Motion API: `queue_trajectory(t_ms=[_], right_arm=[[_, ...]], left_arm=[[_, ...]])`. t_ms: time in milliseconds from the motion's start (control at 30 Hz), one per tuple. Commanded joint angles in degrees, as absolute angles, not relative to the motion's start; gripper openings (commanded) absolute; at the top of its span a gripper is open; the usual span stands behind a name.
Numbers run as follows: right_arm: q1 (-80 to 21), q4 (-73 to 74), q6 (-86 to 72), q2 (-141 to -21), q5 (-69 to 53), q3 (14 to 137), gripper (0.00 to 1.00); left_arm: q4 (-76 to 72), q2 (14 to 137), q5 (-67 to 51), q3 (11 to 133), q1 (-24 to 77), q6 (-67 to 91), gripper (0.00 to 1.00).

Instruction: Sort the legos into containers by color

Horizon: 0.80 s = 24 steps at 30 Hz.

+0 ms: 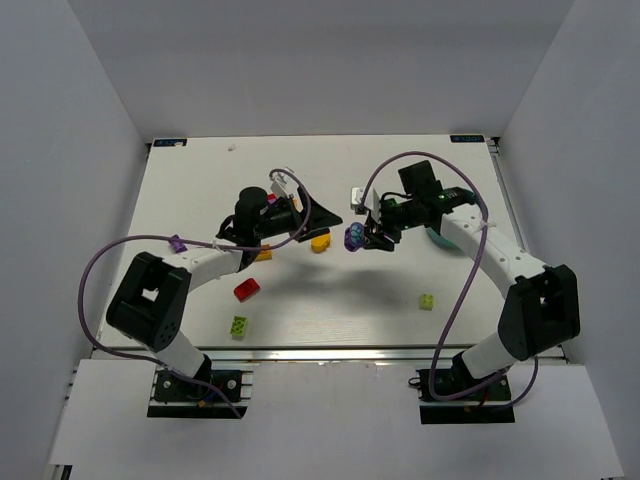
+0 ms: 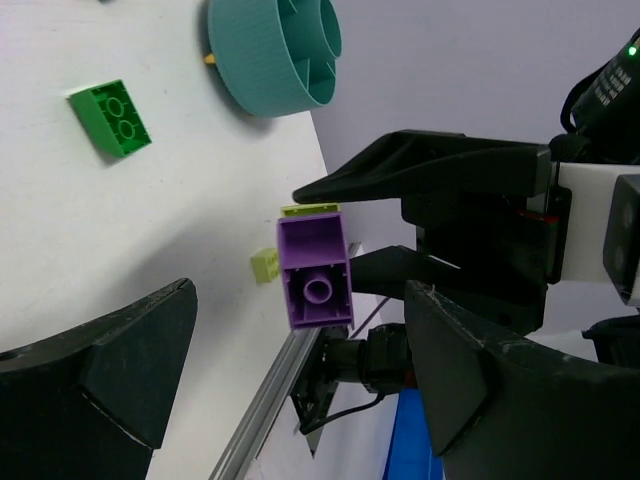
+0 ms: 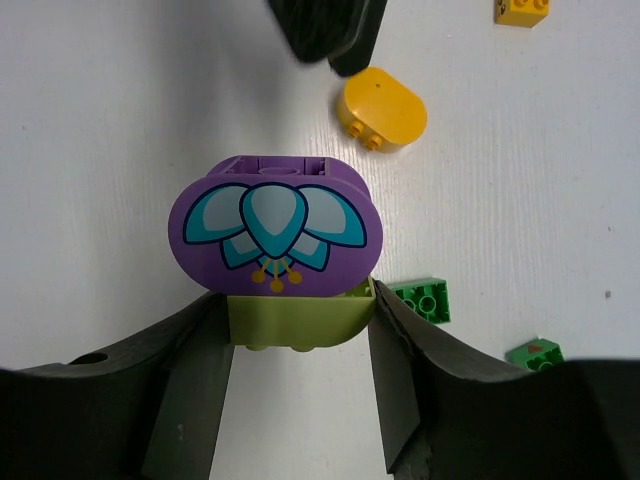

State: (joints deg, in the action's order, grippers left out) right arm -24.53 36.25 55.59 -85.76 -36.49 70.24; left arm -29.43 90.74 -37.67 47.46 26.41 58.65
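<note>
My right claw (image 1: pixel 368 238) is closed on a lime brick (image 3: pixel 300 320), one finger against each side. A purple brick (image 3: pixel 268 225) with a painted flower is stacked on it, and both are lifted off the bench (image 1: pixel 330 300). My left claw (image 1: pixel 315 215) stands wide and holds nothing, facing that pair from close by. The teal bowl (image 2: pixel 275 50) rests on the bench by my right arm. An orange-yellow oval brick (image 3: pixel 385 105) and a green brick (image 3: pixel 420 300) lie loose below.
</note>
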Motion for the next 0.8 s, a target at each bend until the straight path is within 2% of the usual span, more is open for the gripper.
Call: queue_trajectory(t_ms=[0,67,400,533,700,733,767], right_arm=[[-25.6,34.0,51.4,-87.2,-37.8,74.3,0.20],[-26.1,33.6,50.9,-88.1,-37.7,75.2,0.20],[-28.0,32.2,49.4,-90.4,-35.8,77.8,0.19],[-28.9,31.6,49.3,-90.0,-35.0,77.3,0.21],[-29.3,30.9,48.8,-89.6,-33.8,77.1,0.23],[-29.3,30.8,48.5,-89.6,-33.7,77.0,0.23],[-29.3,30.6,48.4,-89.6,-33.3,77.0,0.24]], left_arm=[[-31.3,91.2,-39.4,50.1,27.8,59.0,0.94],[-30.4,92.0,-39.8,51.2,28.2,58.6,0.93],[-27.4,94.8,-40.8,54.7,29.3,57.5,0.77],[-26.5,95.6,-40.8,55.7,29.4,57.0,0.62],[-25.0,96.6,-40.8,57.0,29.7,56.3,0.52],[-24.5,96.8,-40.9,57.3,29.8,56.2,0.47],[-24.5,96.9,-41.1,57.4,29.8,56.1,0.36]])
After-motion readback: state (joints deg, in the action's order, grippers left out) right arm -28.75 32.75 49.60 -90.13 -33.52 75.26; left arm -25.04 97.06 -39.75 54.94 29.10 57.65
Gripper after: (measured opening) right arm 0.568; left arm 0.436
